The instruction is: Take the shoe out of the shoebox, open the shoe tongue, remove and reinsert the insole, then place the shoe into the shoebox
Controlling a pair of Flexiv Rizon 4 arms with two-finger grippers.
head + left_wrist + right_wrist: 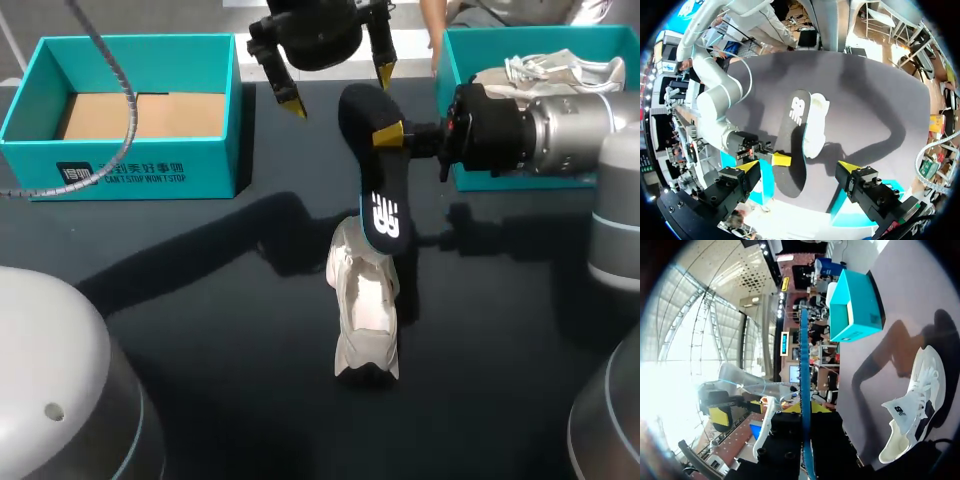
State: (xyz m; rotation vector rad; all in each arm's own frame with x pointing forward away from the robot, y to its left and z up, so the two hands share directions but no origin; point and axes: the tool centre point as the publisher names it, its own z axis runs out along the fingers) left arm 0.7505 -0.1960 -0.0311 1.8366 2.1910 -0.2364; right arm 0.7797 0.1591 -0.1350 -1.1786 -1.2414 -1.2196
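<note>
The right gripper (390,135) pinches the black insole (378,175) by one edge and holds it up roughly level. The insole's logo-bearing end is well above the white shoe (365,315), not touching it. The shoe stands on the dark table (200,300), running lengthwise from 12 to 6 o'clock. At 12 o'clock from the shoe hangs the left gripper (335,85), its fingers spread wide around the insole's other end without touching it. One teal shoebox (130,165) sits at 10 o'clock from the shoe, and a second one (520,32) at 2 o'clock.

The step looks like holding the insole clear of the shoe's mouth; whether it has just come out or is about to go in cannot be told. Nothing steadies the shoe, so a sideways pull would likely tip it. The right arm should move along the shoe's length and keep the insole flat to the opening. Since the insole is thin and will probably flex, the left gripper could brace the shoe.
</note>
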